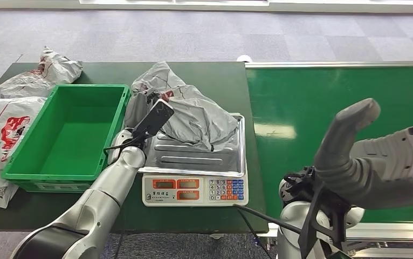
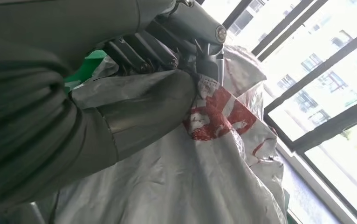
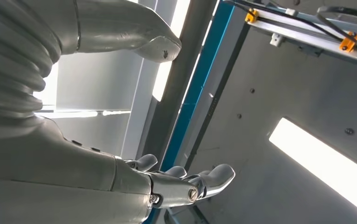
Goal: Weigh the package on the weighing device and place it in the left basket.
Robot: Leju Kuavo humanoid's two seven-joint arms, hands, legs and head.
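Your left hand [image 1: 139,108] grips the crumpled grey plastic package [image 1: 196,116], which hangs above the steel-topped weighing scale [image 1: 193,156]. Weighing looks done; next, carry it left over the green plastic basket [image 1: 67,132]. Your right hand [image 3: 186,182] is raised, fingers spread, holding nothing.

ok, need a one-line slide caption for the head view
Left hand grips the crumpled grey plastic package above the steel-topped weighing scale, beside the green plastic basket; right hand is raised, open.
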